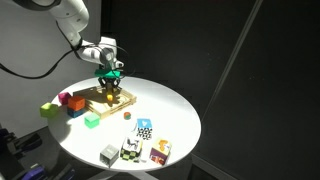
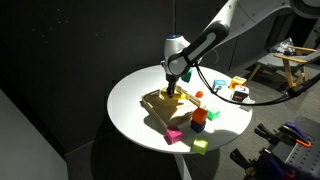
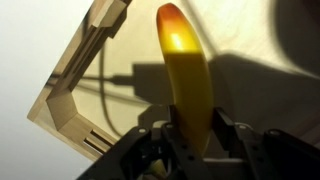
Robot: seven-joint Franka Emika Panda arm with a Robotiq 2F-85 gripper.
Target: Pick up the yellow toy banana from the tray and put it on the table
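The yellow toy banana (image 3: pixel 187 80) fills the middle of the wrist view, held between my fingers, its tip pointing away. My gripper (image 3: pixel 190 130) is shut on it. Below it lies the light-wood tray (image 3: pixel 75 95) with its raised rim. In both exterior views my gripper (image 1: pixel 110 78) (image 2: pixel 175 86) hangs just above the tray (image 1: pixel 100 101) (image 2: pixel 158 104) on the round white table (image 1: pixel 160 115) (image 2: pixel 135 95). The banana (image 1: pixel 111 88) shows small under the fingers in an exterior view.
Coloured blocks lie by the tray: pink (image 1: pixel 72 102), green (image 1: pixel 92 121), (image 1: pixel 48 110), orange (image 2: pixel 198 116), dark blue (image 2: pixel 174 136). Small boxes (image 1: pixel 145 128) and packets (image 1: pixel 160 150) lie at the table's other side. Cables and a stand (image 2: pixel 290 70) stand beyond.
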